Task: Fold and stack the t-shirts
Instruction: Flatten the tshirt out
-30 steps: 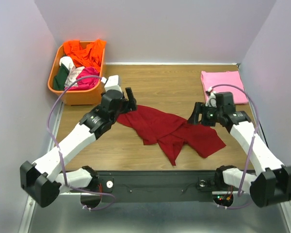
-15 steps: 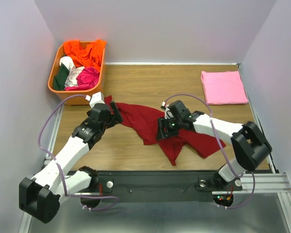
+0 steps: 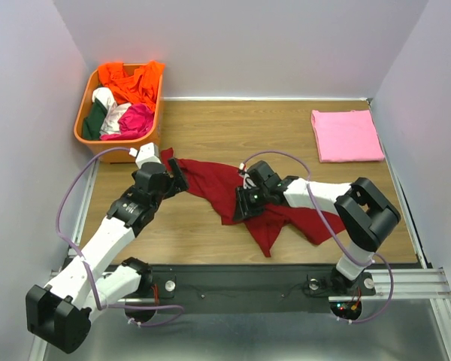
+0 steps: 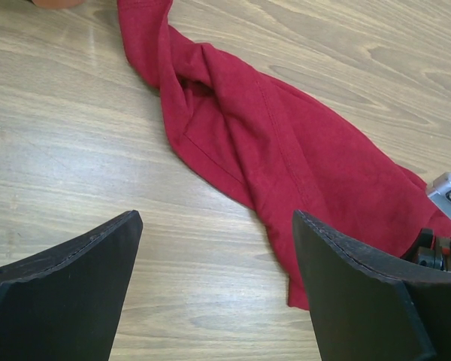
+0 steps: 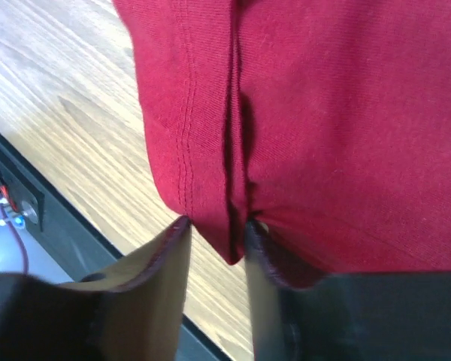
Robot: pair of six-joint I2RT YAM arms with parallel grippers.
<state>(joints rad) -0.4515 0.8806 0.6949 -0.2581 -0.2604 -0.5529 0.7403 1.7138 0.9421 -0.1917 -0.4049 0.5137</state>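
Change: right hand [image 5: 216,229] now pinches maroon t-shirt [image 3: 210,183] fold | left hand [image 4: 216,218] open

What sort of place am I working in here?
Probably a lab test cell: plain pale walls box in a wood-grain table, a black mounting rail lines its near edge, and an orange basket holds clothes.

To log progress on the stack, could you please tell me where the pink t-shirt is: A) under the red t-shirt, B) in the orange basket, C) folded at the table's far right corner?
C: the pink t-shirt lies folded flat at the table's far right corner, apart from the dark red t-shirt.
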